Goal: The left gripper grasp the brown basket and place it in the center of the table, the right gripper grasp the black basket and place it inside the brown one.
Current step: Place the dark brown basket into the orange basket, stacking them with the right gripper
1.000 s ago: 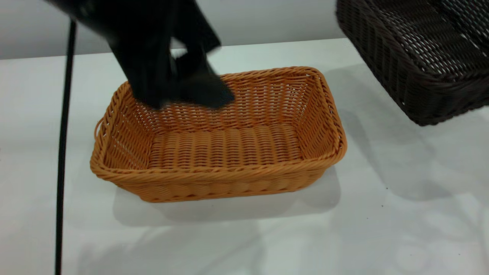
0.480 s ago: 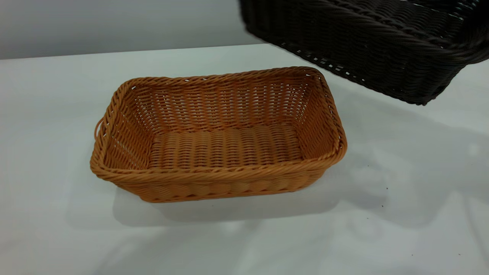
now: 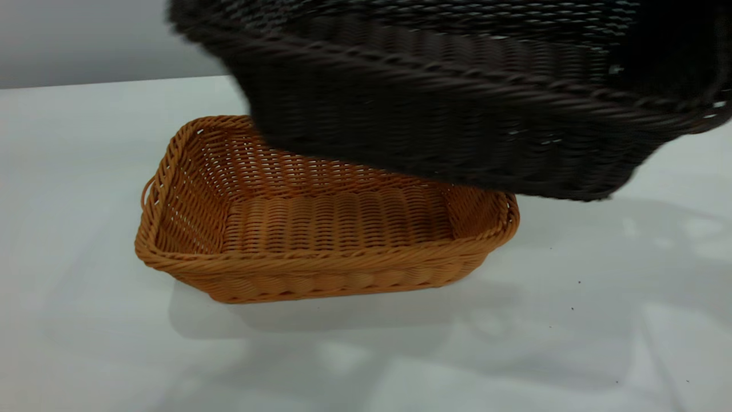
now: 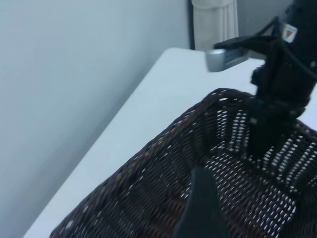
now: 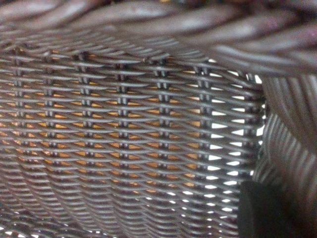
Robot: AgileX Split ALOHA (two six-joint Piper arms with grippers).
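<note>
Hanging in the air above the white table (image 3: 572, 320), the black basket (image 3: 446, 109) fills the upper part of the exterior view, tilted so that its end toward the right arm's side sits lower than the other, its dark outer side wall and braided rim facing the camera. It is clear of the table and overlaps the far rim and the right arm's end of the brown basket (image 3: 320, 229), which stands upright and flat on the table near the middle, its small loop handle on the end toward the left arm's side. The two baskets do not appear to touch: the woven floor of the brown one is open to view under the dark one. In the left wrist view the black basket (image 4: 213, 183) shows from above with its lattice floor, and the right gripper (image 4: 270, 129) reaches down at its far rim, its fingers clenched on the black basket's wall. The right wrist view looks close through the dark weave (image 5: 129, 129), with orange-tan showing through the gaps, and a dark finger (image 5: 267, 210) shows at one corner. The left gripper (image 4: 200, 208) shows only as a dark wedge-shaped finger in its own wrist view, above the black basket's near side; whether its fingers are released or clenched cannot be told.
</note>
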